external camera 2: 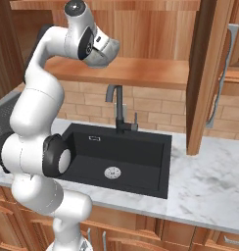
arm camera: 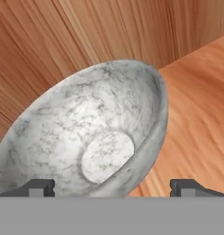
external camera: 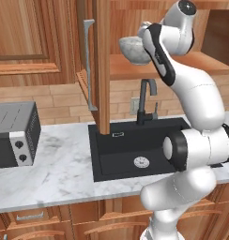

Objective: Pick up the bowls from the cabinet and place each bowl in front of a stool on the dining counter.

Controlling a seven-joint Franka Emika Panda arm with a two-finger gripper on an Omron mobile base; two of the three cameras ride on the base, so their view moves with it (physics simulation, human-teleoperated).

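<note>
Bowl (arm camera: 100, 137) of speckled grey-white stone look fills the hand view, its hollow turned toward the camera and its round flat bottom plain to see; it sits on the reddish-brown inner shelf (arm camera: 201, 114) of the cabinet (external camera: 102, 65), with the wood-grain back wall behind it. The jaws stand wide apart, one dark fingertip (arm camera: 38, 187) at the lower left and the other at the lower right of the hand view, the bowl's lower rim lying between them; whether either tip touches the bowl I cannot tell. In the left base view the same bowl (external camera: 133, 49) rests near the middle of the shelf, with the white arm's hand close against its right side. The open door carries a long silver bar handle (external camera: 89, 65), as does another open door at the far right in the right base view (external camera 2: 224, 73). In the right base view the hand reaches over the shelf (external camera 2: 141, 71) from the left. Below the cabinet a black sink (external camera 2: 116, 157) with a dark tap (external camera 2: 119, 110) is set into the marble desk (external camera 2: 214, 191). A grey and black oven-like appliance (external camera: 15, 133) stands on the desk at the left in the left base view.
</note>
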